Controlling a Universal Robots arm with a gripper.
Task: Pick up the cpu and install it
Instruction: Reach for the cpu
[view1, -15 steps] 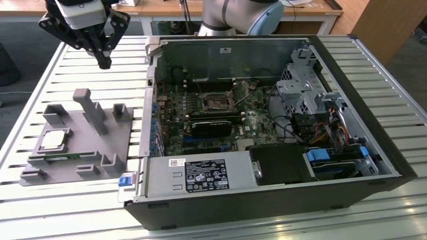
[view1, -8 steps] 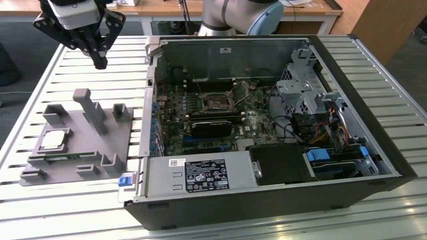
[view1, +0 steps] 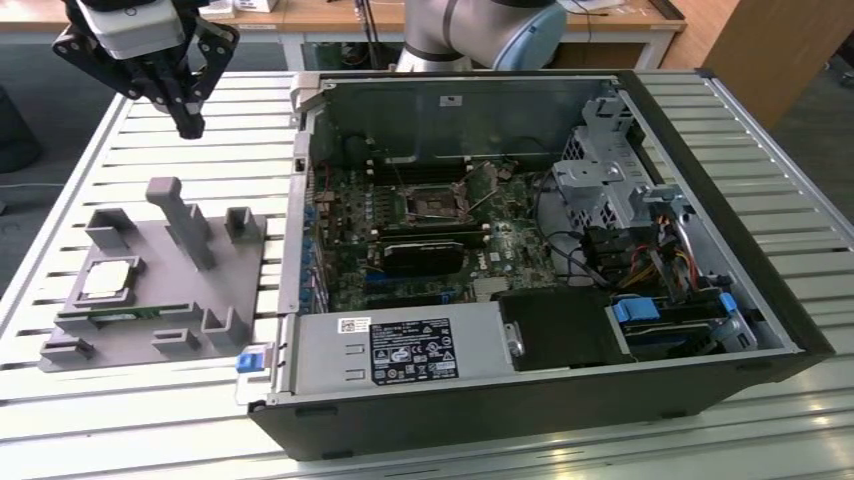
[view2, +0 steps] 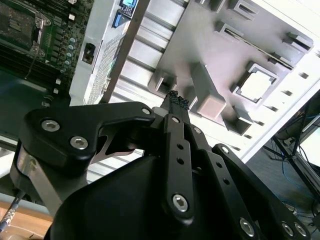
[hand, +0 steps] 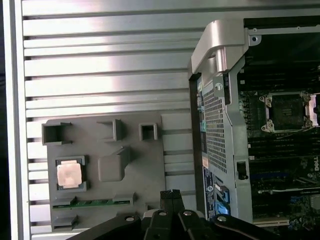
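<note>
Cpu (view1: 107, 278) in tray (view1: 254, 275) beside case (view1: 534, 410)

Black gripper (view1: 191, 125), made of thin flat bars joined by round silver screws (view2: 180, 202). Small holes in a row down the middle bar. Rough, bumpy black fingertips (view2: 173, 98). Pale grey-white block (view1: 127, 25) above the bars. Fat, smooth silver-grey arm (view1: 447, 35) at the far side, with a light blue round cap (view1: 537, 22).

Silver cpu (hand: 69, 175), grey tray (hand: 145, 167) (green stick (hand: 95, 202)).

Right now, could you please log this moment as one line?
hand: shut, empty, over table | chip: lying in grey tray, untouched | computer case: open
</note>
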